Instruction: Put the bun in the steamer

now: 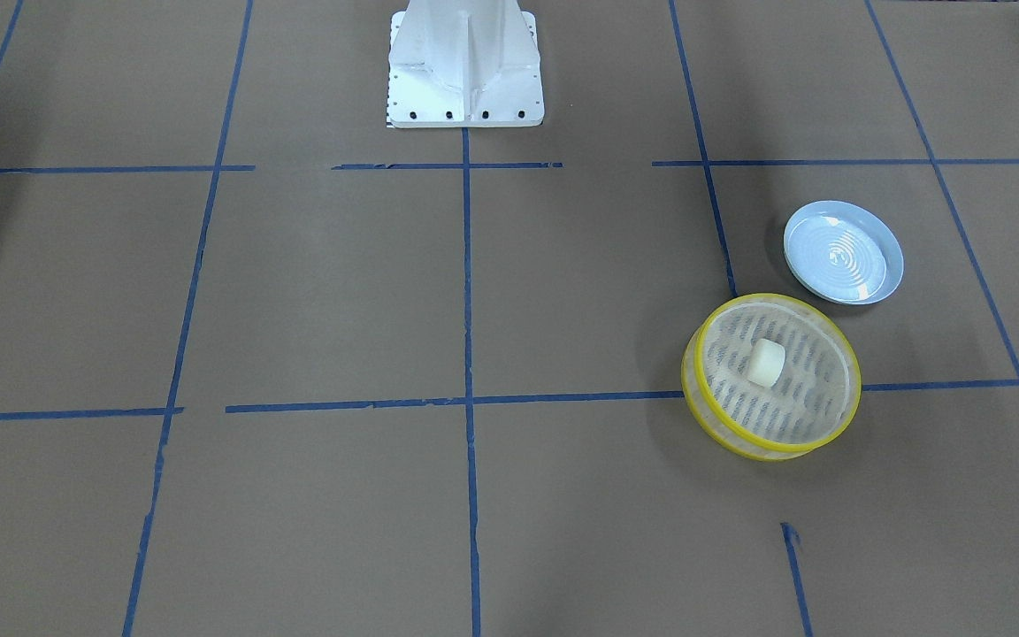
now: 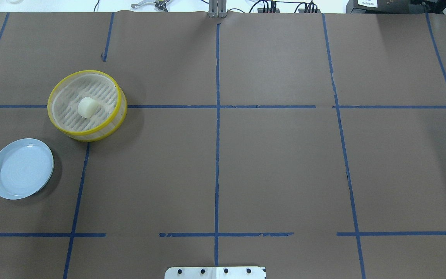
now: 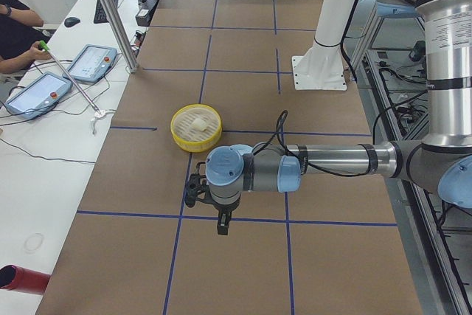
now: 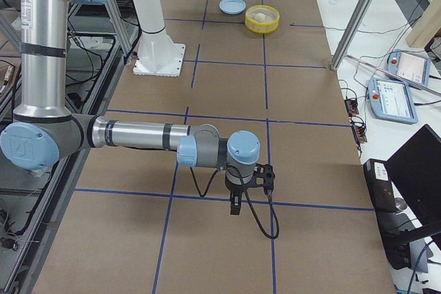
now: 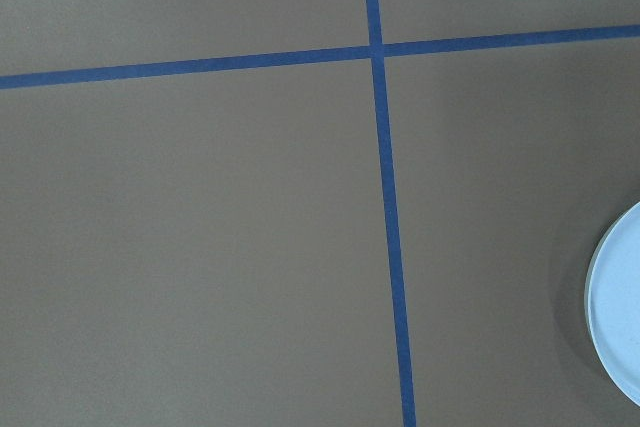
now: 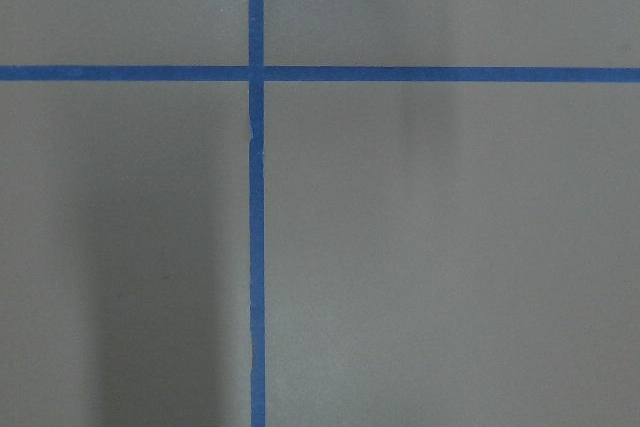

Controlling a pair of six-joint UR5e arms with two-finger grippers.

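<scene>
The cream-white bun (image 2: 88, 107) lies inside the yellow-rimmed steamer (image 2: 123, 104) on its mesh floor, near the middle. It also shows there in the front view, bun (image 1: 766, 363) in steamer (image 1: 854, 380). My left gripper (image 3: 221, 226) shows only in the exterior left view, pointing down over the table, nearer the camera than the steamer (image 3: 177, 134). My right gripper (image 4: 234, 208) shows only in the exterior right view, far from the steamer (image 4: 263, 29). I cannot tell whether either is open or shut. Neither touches the bun.
A light-blue ridged plate (image 2: 21, 168) sits bare beside the steamer, nearer the robot; its edge shows in the left wrist view (image 5: 620, 317). The white robot base (image 1: 465, 71) stands at the table's edge. Blue tape lines cross the brown table. Operators' tablets (image 3: 92, 60) lie beyond the table's far side.
</scene>
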